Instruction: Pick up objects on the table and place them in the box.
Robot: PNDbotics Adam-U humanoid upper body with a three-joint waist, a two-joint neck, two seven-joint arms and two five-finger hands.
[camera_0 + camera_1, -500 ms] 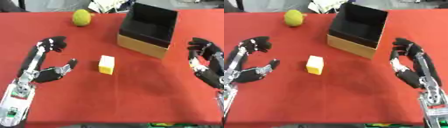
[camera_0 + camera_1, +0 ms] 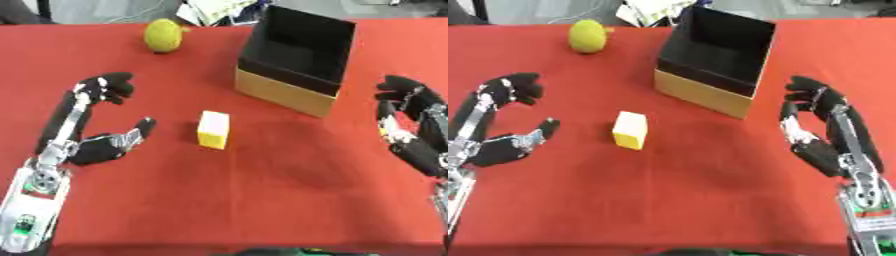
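A yellow block (image 2: 213,129) lies on the red table (image 2: 262,200) near the middle. A yellow-green round fruit (image 2: 164,35) sits at the back, left of centre. The box (image 2: 297,60), black inside with tan cardboard sides, stands open at the back right with nothing visible inside. My left hand (image 2: 87,132) hovers to the left of the block, fingers relaxed and thumb spread, holding nothing. My right hand (image 2: 824,135) hovers at the right, below and beside the box, fingers loosely bent and holding nothing.
Papers and clutter (image 2: 214,10) lie beyond the table's far edge. Bare red cloth stretches across the front of the table between my hands.
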